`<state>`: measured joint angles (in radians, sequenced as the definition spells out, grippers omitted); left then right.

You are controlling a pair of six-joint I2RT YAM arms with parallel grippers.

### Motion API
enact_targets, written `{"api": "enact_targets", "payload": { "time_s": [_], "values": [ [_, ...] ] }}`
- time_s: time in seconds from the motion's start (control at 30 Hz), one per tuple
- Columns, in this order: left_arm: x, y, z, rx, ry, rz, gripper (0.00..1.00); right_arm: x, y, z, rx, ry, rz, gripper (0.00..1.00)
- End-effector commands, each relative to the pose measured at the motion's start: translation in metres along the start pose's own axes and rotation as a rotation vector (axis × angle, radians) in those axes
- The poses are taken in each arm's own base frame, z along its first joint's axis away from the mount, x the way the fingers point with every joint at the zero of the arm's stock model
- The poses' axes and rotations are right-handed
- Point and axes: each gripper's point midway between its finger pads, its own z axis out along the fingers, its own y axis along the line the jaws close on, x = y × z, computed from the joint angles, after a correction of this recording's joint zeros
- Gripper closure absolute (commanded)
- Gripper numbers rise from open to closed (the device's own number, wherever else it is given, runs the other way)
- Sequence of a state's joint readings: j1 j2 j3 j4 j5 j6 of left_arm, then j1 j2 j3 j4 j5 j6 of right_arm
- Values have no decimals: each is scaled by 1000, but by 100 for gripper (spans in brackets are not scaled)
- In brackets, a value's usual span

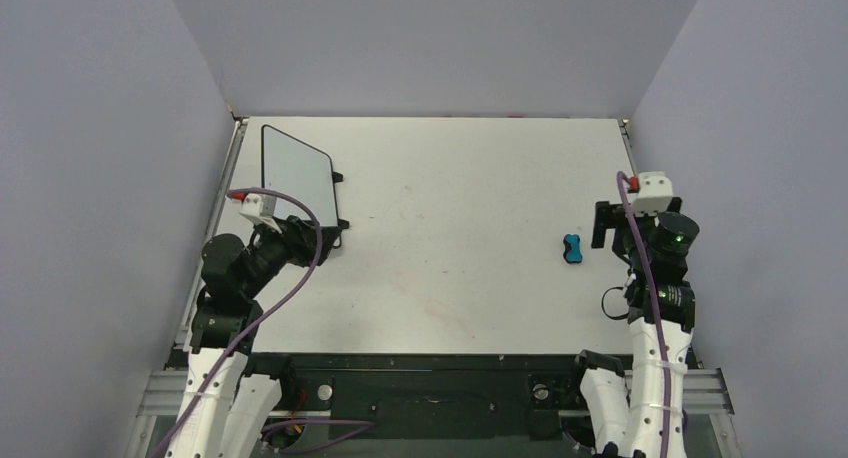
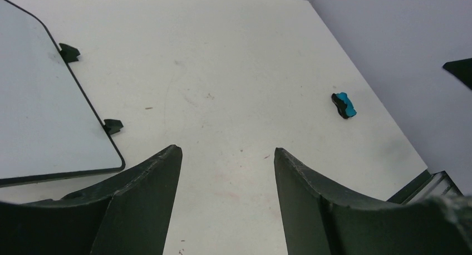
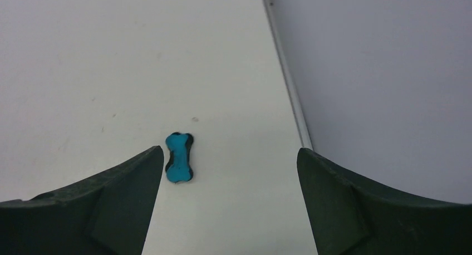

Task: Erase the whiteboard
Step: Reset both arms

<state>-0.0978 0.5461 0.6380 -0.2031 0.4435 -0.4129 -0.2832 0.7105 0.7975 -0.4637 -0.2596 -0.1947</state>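
Overhead view: whiteboard (image 1: 297,183) sits at the far left of the table (image 1: 450,178), close to the left edge, with its long sides running away from the arms. Its face is white with a black rim, and no writing can be made out. Two small black feet (image 1: 337,177) project from its right side. Whether the board lies flat or is propped cannot be told. The left gripper (image 1: 325,240) is at the board's near right corner, and the arm covers that corner. Contact cannot be confirmed from above. On the right side of the table, well apart from the board, lies a blue and black eraser (image 1: 572,248). The right gripper (image 1: 603,226) hangs just beside it, on its right.

Left wrist view: left gripper (image 2: 225,152) has its fingers (image 2: 150,180) apart, with bare table between them and nothing clamped. The board (image 2: 44,99) fills the left of the picture, its rounded corner just above the left finger. Two feet (image 2: 113,126) show along its edge. The eraser (image 2: 343,104) lies far off toward the right wall.

Right wrist view: right gripper (image 3: 229,152) stands wide apart and holds nothing. The eraser (image 3: 179,157) rests on the table just beside the tip of the finger at the picture's left, blue face up. It is not in contact with that finger. The board is out of this view.
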Motion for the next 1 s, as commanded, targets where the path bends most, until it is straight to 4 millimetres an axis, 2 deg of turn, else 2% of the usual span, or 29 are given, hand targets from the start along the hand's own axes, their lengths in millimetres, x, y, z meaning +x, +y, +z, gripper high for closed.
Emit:
{"api": "enact_targets", "payload": {
  "time_s": [0.0,0.03,0.07,0.1,0.17,0.27,0.33,0.6,0.83,0.97],
  "values": [
    [-3,3,-5,-17,-48,112,40,-25,-64,-14,381,-102,263,15],
    [-3,5,-7,-25,-61,134,40,-23,-44,-7,257,-91,236,15],
    [-1,8,-7,-40,-73,148,39,-16,-34,-4,193,-69,197,15],
    [1,9,-8,-45,-79,153,39,-16,-11,1,55,-72,172,15],
    [1,12,-9,-58,-92,165,38,-10,16,6,-110,-54,120,15],
    [-1,17,-11,-89,-106,167,36,-4,35,10,-221,-48,118,15],
    [-1,21,-11,-110,-108,161,35,-8,35,10,-221,-60,143,15],
    [0,35,-12,-185,-109,136,34,-20,5,17,-34,-103,314,14],
    [0,55,-13,-293,-131,69,34,-19,17,20,-99,-111,332,14],
    [0,58,-13,-306,-129,78,34,-16,17,23,-103,-100,325,14]
  ]
}}
